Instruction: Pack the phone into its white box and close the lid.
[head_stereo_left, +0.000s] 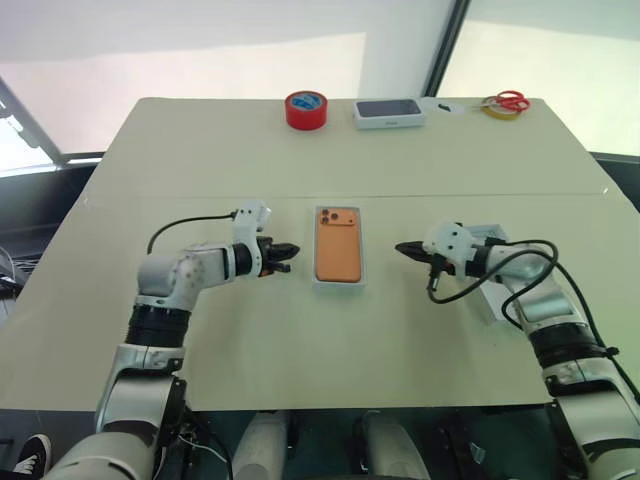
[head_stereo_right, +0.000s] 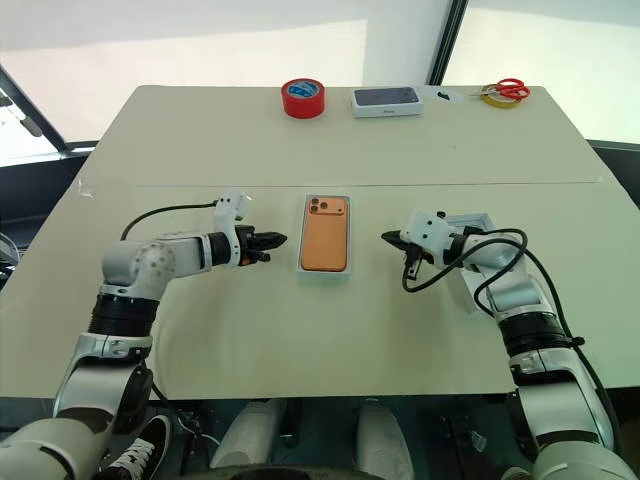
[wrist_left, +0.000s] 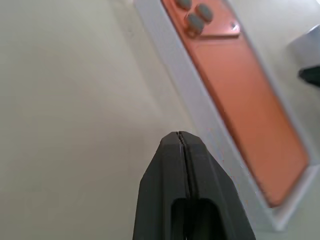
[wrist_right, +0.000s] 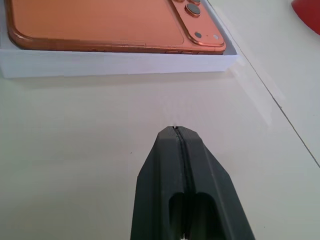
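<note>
Both jaws pinched shut and empty, left gripper (head_stereo_left: 288, 249) and right gripper (head_stereo_left: 404, 248) flank the phone (head_stereo_left: 338, 245) lying in the box (head_stereo_left: 338, 285); lid (head_stereo_left: 492, 268), probably light and stiff, suits an edge grip.

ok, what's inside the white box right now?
The phone lies face-down in the white box, camera block showing. The box floor beneath is covered, so nothing there can be seen. No lid on it.

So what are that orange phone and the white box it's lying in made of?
The phone looks like metal or matte glass: smooth satin orange back, faint sheen, dark glassy lenses. The white box looks like matte cardboard: flat, dull walls with crisp edges. Neither can be confirmed by sight.
</note>
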